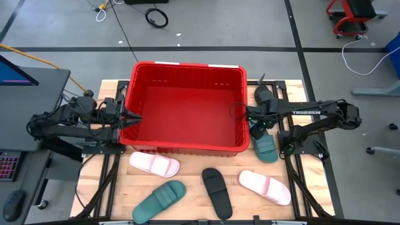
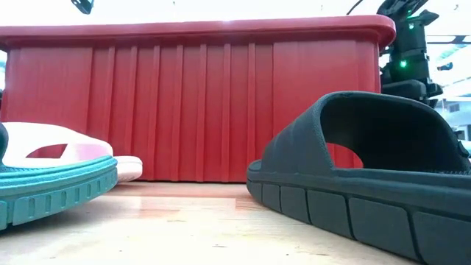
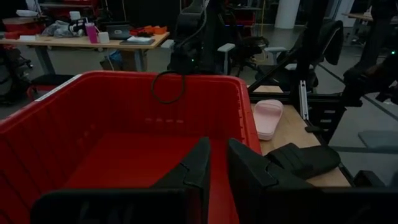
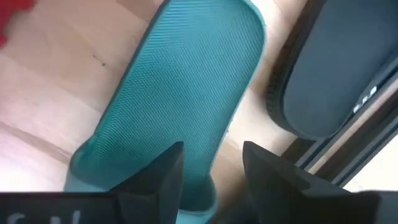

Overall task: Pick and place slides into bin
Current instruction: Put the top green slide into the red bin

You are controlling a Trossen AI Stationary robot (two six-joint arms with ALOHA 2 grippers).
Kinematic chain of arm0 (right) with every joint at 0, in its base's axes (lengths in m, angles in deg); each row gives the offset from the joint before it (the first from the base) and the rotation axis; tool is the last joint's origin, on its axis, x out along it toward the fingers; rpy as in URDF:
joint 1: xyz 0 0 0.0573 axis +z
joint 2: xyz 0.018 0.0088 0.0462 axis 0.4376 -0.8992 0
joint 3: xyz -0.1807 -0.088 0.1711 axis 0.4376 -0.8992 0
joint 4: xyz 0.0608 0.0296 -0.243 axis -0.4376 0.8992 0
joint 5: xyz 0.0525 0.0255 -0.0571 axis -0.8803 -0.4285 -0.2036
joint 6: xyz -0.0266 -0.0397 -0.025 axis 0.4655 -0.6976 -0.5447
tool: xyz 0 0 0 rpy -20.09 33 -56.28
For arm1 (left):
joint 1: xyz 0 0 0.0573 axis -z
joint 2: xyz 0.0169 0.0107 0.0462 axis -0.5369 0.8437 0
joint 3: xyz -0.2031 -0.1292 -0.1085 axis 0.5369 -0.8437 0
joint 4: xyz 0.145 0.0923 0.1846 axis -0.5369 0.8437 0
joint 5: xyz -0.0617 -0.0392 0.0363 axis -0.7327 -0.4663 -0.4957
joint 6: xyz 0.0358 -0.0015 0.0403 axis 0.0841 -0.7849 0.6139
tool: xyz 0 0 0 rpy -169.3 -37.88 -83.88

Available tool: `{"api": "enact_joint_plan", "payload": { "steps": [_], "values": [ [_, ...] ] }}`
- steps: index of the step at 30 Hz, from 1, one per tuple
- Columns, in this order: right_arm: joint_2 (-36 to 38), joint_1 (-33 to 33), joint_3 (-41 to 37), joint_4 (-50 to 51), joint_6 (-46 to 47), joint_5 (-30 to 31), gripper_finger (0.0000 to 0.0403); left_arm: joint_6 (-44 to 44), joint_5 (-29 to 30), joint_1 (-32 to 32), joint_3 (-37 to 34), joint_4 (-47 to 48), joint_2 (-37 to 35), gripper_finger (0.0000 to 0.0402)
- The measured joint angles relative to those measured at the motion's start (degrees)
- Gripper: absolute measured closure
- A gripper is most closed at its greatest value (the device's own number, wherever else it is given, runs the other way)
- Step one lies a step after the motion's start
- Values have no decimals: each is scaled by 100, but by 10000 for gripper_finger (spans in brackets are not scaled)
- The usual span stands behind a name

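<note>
The red bin (image 1: pixel 187 147) stands mid-table with nothing in it. My right gripper (image 1: pixel 251 122) is open and points down just above a dark green slide (image 4: pixel 186 93) that lies flat on the table by the bin's right wall (image 1: pixel 262 142). A black slide (image 1: pixel 262 95) lies beyond it. Toward the near edge lie a pink slide (image 1: pixel 154 164), a green slide (image 1: pixel 160 199), a black slide (image 1: pixel 217 190) and a pink slide (image 1: pixel 265 186). My left gripper (image 3: pixel 219 168) hangs over the bin's left rim (image 1: pixel 129 119), its fingers only a narrow gap apart, holding nothing.
The bin's thick rim (image 2: pixel 199 29) and tall walls stand between the two arms. The black frame rails (image 1: pixel 294 150) run along the table's right side beside the green slide. In the low view the near black slide (image 2: pixel 368 184) fills the foreground.
</note>
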Motion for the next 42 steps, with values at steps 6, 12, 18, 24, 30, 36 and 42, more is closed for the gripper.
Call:
{"api": "enact_joint_plan", "payload": {
  "steps": [6, 12, 18, 24, 30, 36, 42],
  "values": [
    [171, 133, -17, 356, 1842, 5, 231, -15, 0, 0, 0, 3, 0, 344],
    [236, 660, -24, 346, 2875, 135, 231, -20, 0, 0, 0, 251, 0, 350],
    [220, 1324, -24, 239, 3086, 213, 231, -129, 0, 0, 0, 398, 2, 348],
    [430, 1486, -22, 641, 2199, -491, 236, -172, 0, 0, 0, 387, 1, 346],
    [702, 1697, -23, 456, 1955, -933, 238, -321, -2, 0, 0, 381, 2, 351],
    [954, 2299, -22, 437, 1971, -1887, 238, -445, -1, 0, 0, 379, 2, 346],
    [1372, 3001, -22, 162, 3295, -2086, 238, -474, -2, 0, 0, 374, 2, 347]
  ]
}}
